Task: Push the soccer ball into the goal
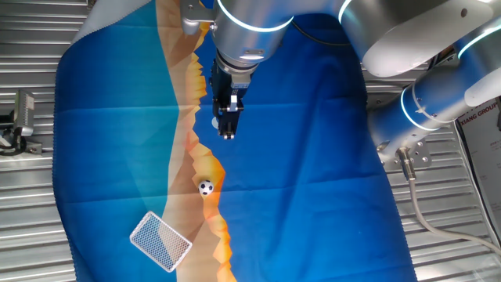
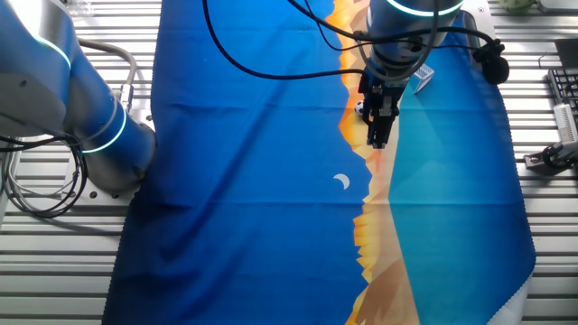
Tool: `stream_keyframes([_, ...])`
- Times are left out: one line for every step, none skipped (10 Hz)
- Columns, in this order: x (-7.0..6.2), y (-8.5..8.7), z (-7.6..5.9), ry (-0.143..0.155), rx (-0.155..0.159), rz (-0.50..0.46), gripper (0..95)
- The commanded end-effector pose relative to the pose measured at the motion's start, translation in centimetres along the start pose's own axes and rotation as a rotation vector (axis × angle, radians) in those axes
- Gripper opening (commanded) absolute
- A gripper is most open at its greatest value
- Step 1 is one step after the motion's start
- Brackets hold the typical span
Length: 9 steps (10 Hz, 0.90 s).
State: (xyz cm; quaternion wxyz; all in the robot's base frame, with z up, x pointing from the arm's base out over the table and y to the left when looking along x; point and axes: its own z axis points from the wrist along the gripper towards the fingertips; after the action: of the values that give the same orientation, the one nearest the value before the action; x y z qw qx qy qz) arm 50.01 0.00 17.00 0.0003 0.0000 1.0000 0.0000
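Observation:
The soccer ball point(image 1: 205, 188), tiny and white with black patches, lies on the orange band of the blue cloth. The goal point(image 1: 160, 240), a white frame with mesh, lies tilted near the front left of the cloth, below and left of the ball. In the other fixed view a corner of the goal point(image 2: 423, 79) shows beside the arm, and the ball is partly hidden behind the gripper. My gripper point(image 1: 227, 133) points down above the cloth, well behind the ball and apart from it. Its fingers are together and hold nothing. It also shows in the other fixed view point(image 2: 379, 140).
A blue cloth point(image 1: 313, 157) with an orange mountain print covers the slatted metal table point(image 1: 23, 196). A white crescent point(image 2: 341, 182) is printed on the cloth. The arm's base point(image 1: 415, 117) and a cable stand at the right. A metal fixture point(image 1: 22, 117) sits at the left edge.

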Motion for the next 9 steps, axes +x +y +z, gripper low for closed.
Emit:
stream_keyframes([0.02,0.0,-0.01,-0.014,0.013,-0.109,0.0])
stream_keyframes([0.02,0.01,-0.02,-0.016,-0.009,-0.099,0.0])
stream_keyframes([0.02,0.01,-0.02,-0.016,-0.009,-0.099,0.0])
stream_keyframes([0.03,0.01,-0.03,-0.014,-0.006,-0.098,0.0])
stream_keyframes([0.03,0.02,-0.04,-0.014,-0.006,-0.097,0.0])
stream_keyframes([0.03,0.02,-0.04,-0.014,-0.007,-0.097,0.0])
stream_keyframes([0.03,0.02,-0.05,-0.014,-0.006,-0.096,0.0])
stream_keyframes([0.04,0.03,-0.07,-0.014,-0.006,-0.096,0.0])
stream_keyframes([0.05,0.03,-0.09,-0.014,-0.005,-0.096,0.0])
